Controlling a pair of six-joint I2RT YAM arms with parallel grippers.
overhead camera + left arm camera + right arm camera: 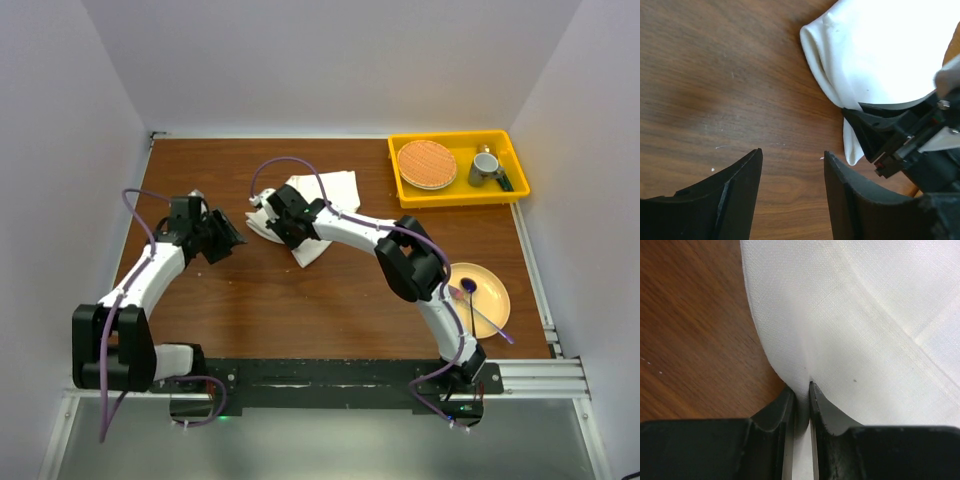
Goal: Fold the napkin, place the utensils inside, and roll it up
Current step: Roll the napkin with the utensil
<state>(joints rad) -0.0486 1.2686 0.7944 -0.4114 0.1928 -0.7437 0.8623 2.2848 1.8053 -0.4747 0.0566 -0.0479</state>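
Left gripper (792, 156): jaws apart, empty, over bare wood just left of the napkin (330, 188). Napkin sits bunched mid-table, toward the far side. Right gripper (801, 390): clamped tight on a napkin fold at its left edge. Yellow tray (460, 196) far right, plate (490, 280) near right.

A yellow tray (455, 136) sits at the two o'clock corner of the wooden table (300, 310). Inside it, an orange ribbed disc (427, 164) lies at nine o'clock and a grey cup (486, 166) at three. A pale yellow plate (492, 285) rests near the table's four o'clock edge. A purple-handled utensil (490, 322) lies across it, its handle overhanging the rim toward five o'clock.
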